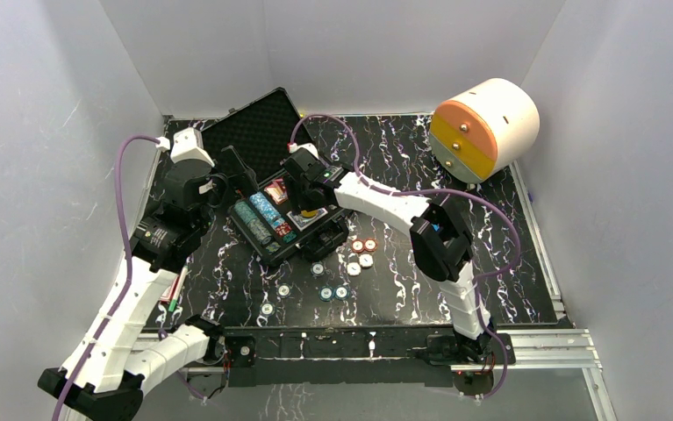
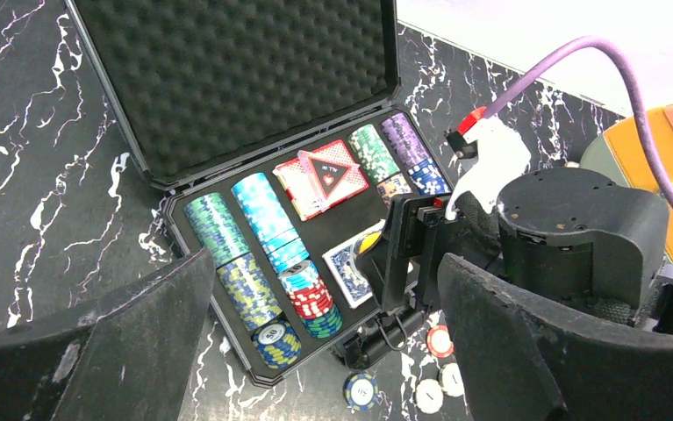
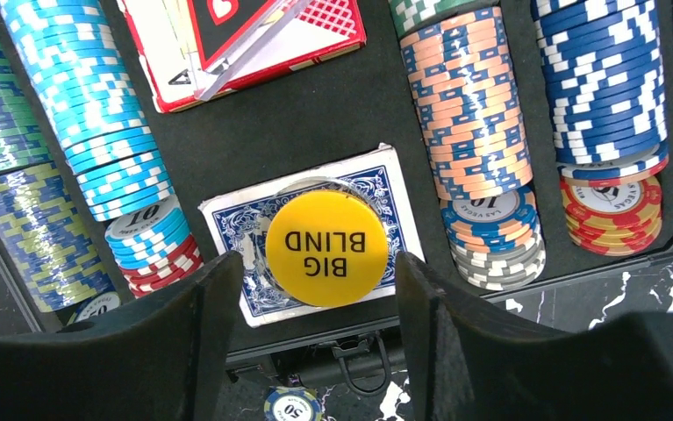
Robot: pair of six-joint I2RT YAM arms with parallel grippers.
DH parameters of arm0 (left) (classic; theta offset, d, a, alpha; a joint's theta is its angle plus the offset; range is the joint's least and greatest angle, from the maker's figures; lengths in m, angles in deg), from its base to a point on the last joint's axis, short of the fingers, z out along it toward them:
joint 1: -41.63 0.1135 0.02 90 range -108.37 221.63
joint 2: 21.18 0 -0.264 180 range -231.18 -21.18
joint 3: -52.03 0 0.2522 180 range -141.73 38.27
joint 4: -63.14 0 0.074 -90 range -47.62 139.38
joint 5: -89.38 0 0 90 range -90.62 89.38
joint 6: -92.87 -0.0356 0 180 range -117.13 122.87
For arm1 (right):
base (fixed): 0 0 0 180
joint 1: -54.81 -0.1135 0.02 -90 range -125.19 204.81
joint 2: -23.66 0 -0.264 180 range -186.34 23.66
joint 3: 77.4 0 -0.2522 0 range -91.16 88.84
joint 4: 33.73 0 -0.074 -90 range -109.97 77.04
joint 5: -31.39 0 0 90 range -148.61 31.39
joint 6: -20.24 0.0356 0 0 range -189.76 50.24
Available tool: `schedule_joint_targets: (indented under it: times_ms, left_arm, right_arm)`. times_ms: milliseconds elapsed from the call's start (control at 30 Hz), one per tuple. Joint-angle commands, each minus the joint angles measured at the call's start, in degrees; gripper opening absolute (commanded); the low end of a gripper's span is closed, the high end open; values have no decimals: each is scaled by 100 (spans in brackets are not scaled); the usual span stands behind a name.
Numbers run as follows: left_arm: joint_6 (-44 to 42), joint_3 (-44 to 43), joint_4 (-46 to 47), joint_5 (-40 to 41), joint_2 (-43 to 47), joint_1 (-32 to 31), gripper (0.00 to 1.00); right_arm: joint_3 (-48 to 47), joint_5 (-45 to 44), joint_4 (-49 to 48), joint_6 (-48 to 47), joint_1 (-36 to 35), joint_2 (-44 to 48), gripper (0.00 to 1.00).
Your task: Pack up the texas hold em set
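Note:
The black foam-lined case [image 1: 267,248] lies open, its lid [image 1: 258,132] tipped back. Rows of multicoloured chips [image 2: 258,224] fill its slots, beside a red card deck [image 2: 324,175] and a blue card deck [image 3: 227,219]. A yellow "BIG BLIND" button [image 3: 326,248] rests flat on the blue deck. My right gripper [image 3: 319,263] hovers over it, open, a finger on each side with a small gap. My left gripper [image 2: 324,263] hangs open wide above the case's left half, holding nothing. Several loose chips [image 1: 354,259] lie on the table in front of the case.
A big white cylinder with orange-yellow drawers [image 1: 486,130] lies at the back right. More loose chips [image 1: 328,292] sit nearer the arm bases, one [image 3: 291,405] just in front of the case latch. White walls enclose the black marbled table [image 1: 508,263].

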Motion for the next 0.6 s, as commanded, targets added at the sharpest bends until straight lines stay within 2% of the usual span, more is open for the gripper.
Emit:
schedule_joint_targets:
  times_ms: [0,267,433,567]
  left_arm:
    - [-79,-104,-39,105,91,-7,98]
    - [-83,-113,-41,83,115,-3,98]
    - [-81,-106,-58,71,170,-3,98]
    - [-55,-63,-58,66,200,-3,98]
  right_arm:
    - [-406,-15,116,4,-24,76,74]
    - [-203,-246,116,134,23,608,76]
    - [840,-882,-21,595,294,1527,72]
    - [1964,-1187,-134,1031,802,2426,72]
